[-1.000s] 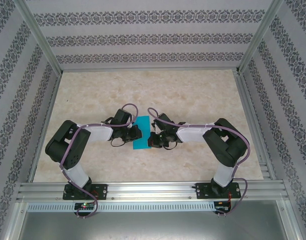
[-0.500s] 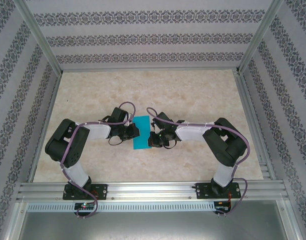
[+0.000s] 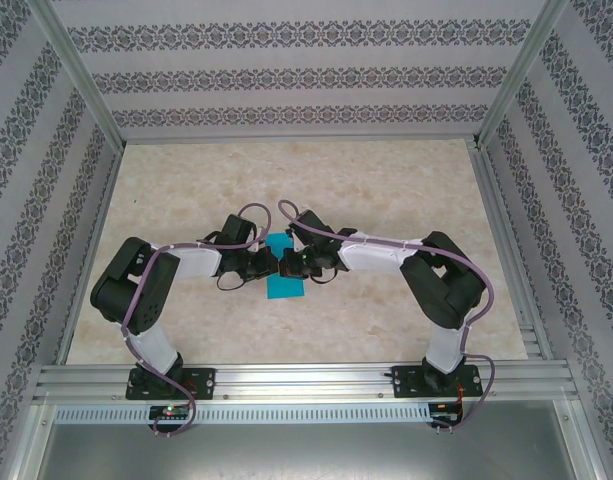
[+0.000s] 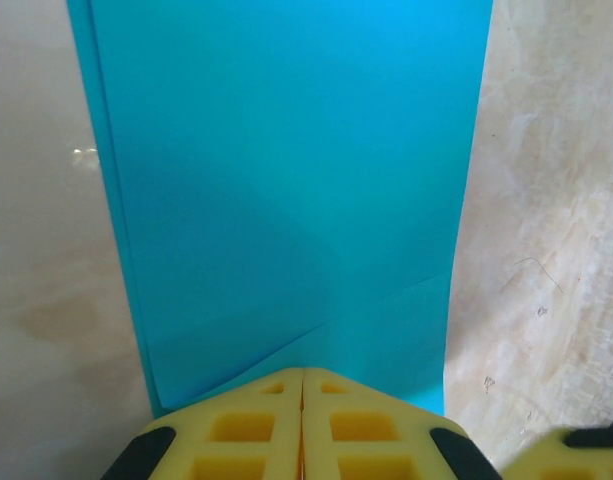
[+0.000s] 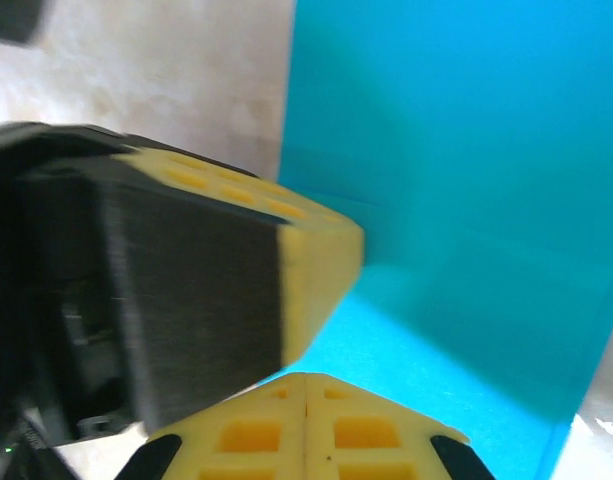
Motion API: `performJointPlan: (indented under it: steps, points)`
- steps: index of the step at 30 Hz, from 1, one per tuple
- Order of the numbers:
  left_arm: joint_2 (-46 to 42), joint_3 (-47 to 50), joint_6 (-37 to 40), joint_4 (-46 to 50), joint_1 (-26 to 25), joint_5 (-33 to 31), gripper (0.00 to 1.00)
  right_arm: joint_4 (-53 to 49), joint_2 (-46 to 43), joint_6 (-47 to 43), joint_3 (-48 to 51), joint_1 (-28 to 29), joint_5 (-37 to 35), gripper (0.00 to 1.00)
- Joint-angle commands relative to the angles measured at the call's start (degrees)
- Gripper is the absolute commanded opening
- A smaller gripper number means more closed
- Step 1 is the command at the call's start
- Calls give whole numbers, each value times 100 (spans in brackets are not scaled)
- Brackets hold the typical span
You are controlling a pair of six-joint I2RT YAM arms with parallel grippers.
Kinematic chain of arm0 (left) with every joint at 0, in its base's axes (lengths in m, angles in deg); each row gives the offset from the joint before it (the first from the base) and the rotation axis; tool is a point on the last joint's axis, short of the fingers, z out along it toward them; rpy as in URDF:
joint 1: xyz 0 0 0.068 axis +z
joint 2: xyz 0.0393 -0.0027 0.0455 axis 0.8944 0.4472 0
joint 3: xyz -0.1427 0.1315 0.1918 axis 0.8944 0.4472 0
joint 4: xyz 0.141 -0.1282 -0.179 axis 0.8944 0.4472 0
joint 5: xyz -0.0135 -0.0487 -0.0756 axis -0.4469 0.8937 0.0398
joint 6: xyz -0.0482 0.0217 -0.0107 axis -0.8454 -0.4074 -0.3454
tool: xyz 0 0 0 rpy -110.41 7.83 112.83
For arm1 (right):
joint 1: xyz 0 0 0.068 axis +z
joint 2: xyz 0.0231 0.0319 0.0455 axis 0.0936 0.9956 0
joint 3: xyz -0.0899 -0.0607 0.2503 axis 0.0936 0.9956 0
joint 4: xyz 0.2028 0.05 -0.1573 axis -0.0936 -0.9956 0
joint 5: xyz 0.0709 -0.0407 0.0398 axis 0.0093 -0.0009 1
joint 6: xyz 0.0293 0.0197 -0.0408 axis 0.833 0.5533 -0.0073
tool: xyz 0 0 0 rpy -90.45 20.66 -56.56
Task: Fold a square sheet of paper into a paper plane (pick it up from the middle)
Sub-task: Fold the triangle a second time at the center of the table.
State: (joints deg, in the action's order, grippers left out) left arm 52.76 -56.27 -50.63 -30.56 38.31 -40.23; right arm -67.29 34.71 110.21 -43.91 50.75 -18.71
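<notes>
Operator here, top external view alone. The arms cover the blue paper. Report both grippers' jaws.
Observer: Left wrist view: the left gripper is shut, yellow pads together, tips at the near edge of the blue paper.
Operator: Now the right one.
Observer: The right gripper is shut too, tips over the paper, beside the left gripper's finger.
Operator: Describe the paper's surface.
Observer: It lies flat on the table, with faint creases running out from the left gripper's tips.
</notes>
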Motion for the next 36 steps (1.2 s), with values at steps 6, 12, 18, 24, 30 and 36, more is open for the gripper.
performJointPlan:
  steps: [6,12,18,24,30,36]
  points:
    - [283,147,70,352,60,-273,8,55,204,7,170,5,-267,5]
    - [304,166,80,398,55,-285,8,72,358,-2,171,-31,-255,5]
    - [339,165,57,517,58,-471,8,104,165,-124,684,-56,-76,5]
    - [412,156,81,613,57,-597,8,363,-333,-160,1657,-41,208,5]
    - [375,121,107,577,60,-533,9,207,-868,-269,2027,-46,148,5]
    - [104,-206,157,616,5,-221,18,605,-1515,-98,1791,-276,-258,9]
